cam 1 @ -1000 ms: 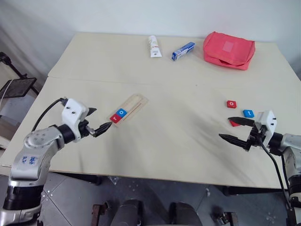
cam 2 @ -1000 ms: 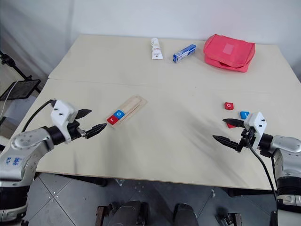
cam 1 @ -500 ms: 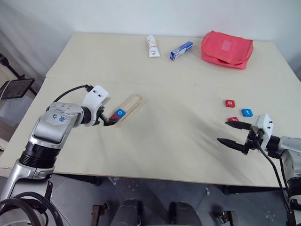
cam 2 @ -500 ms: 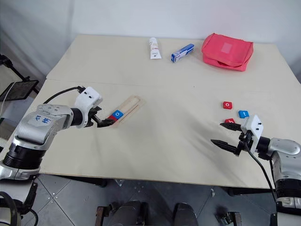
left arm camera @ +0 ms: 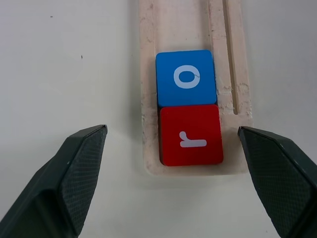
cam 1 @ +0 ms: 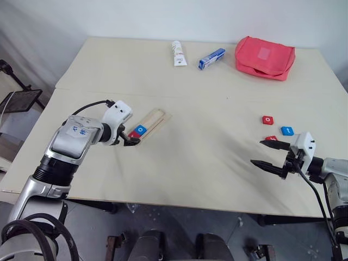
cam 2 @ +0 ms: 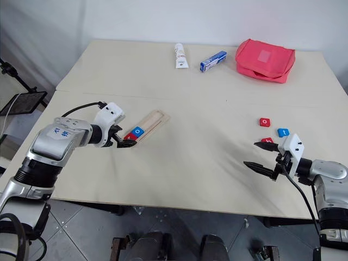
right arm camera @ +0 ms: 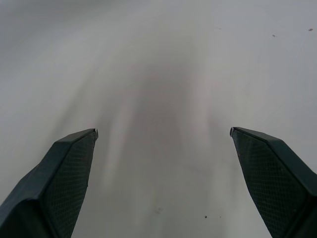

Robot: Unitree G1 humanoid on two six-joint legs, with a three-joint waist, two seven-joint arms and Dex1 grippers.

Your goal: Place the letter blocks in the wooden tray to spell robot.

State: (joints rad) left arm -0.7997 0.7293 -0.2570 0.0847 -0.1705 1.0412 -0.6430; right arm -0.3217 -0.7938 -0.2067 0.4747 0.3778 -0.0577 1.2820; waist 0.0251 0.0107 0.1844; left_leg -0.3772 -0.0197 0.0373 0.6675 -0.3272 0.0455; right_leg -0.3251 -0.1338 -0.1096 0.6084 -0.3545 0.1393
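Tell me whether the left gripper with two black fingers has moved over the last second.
Yes. The left gripper has closed in on the near end of the long pale-wood tray; its open fingers now straddle the red r tile.

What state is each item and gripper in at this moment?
wooden tray: flat on the table, two tiles in it.
red r tile: in the tray, at its end.
blue o tile: in the tray, touching r.
three loose tiles: on the table, outside the tray.
left gripper: open, straddling the tray's end.
right gripper: open, empty.
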